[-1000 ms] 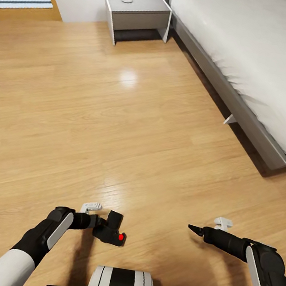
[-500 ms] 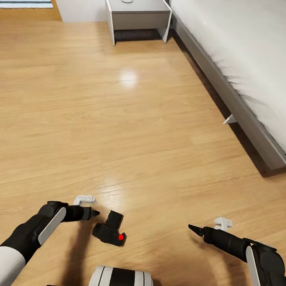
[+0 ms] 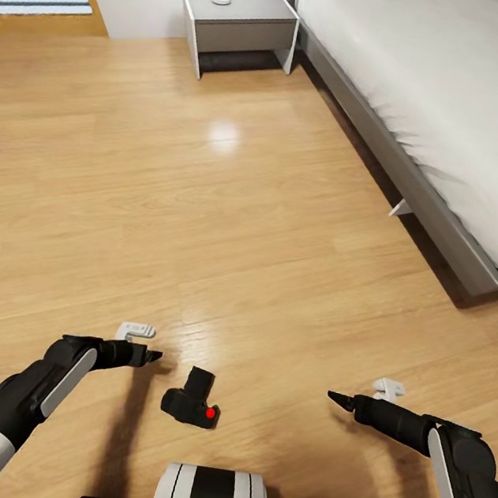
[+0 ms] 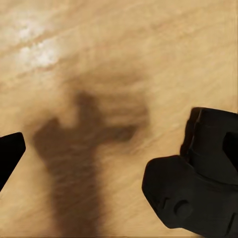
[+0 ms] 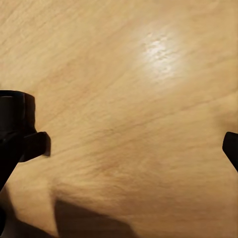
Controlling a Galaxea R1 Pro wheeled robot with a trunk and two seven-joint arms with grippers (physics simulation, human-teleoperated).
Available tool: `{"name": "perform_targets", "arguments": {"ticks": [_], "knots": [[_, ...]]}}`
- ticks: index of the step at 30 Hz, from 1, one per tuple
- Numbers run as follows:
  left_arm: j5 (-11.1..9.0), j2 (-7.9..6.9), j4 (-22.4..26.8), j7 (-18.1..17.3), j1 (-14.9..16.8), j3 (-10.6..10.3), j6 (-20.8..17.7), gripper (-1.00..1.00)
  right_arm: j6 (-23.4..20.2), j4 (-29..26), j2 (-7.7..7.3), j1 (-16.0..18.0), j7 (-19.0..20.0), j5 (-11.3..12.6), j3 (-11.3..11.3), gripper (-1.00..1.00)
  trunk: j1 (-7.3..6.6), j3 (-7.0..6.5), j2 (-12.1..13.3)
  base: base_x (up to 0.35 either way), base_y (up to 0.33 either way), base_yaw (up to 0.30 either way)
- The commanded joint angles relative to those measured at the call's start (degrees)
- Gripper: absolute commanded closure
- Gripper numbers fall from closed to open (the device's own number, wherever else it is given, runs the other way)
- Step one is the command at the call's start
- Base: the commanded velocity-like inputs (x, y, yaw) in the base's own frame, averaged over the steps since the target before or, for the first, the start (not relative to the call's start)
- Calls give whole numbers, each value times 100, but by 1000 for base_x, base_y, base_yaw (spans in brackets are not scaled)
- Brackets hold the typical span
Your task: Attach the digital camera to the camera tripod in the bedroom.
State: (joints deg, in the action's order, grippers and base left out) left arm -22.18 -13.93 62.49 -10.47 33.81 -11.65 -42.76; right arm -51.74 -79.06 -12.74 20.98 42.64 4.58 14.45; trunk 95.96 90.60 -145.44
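The camera (image 3: 190,405) is lying on the floor (image 3: 229,222), apart from our left gripper (image 3: 155,356). We are holding both grippers' jaws apart, the right gripper (image 3: 334,397) hovering empty.

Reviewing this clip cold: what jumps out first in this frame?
The digital camera, black with a red dot, lies on the light wood floor just ahead of the robot's base, between the arms and untouched. The left gripper hovers just beside it, apart; the right gripper hangs farther off. The grey-framed bed fills the upper right.

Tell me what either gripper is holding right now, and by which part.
Nothing. The digital camera lies on the floor between the left gripper and right gripper, untouched.
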Motion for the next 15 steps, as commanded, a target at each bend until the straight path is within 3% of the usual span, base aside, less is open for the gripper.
{"name": "perform_targets", "arguments": {"ticks": [1,6,9,12,13,15], "knots": [[13,-10,-11,-13,3,-26,-21,-100,-47,-2,0,2,-11,46,5,-100,-1,3,-1,0,0,0],[116,-29,-128,-30,3,-128,-36,-100,-47,-3,3,2,-8,50,1,-100,-1,3,-1,0,0,0],[261,-52,-198,-51,3,-303,-39,-100,-47,-4,6,2,-8,51,-2,-100,-1,3,-1,0,0,0],[502,-95,-235,-64,3,-680,-38,-100,-47,-4,7,2,-9,51,-3,-100,-1,3,-1,0,0,0],[726,-139,-249,-69,3,-1034,-30,-100,-48,-2,8,2,-7,52,-1,-100,-1,3,-1,0,0,0],[1004,-186,-261,-71,3,-1432,-21,-100,-48,-3,8,2,-8,52,1,-100,-1,3,-1,0,0,0]]}}
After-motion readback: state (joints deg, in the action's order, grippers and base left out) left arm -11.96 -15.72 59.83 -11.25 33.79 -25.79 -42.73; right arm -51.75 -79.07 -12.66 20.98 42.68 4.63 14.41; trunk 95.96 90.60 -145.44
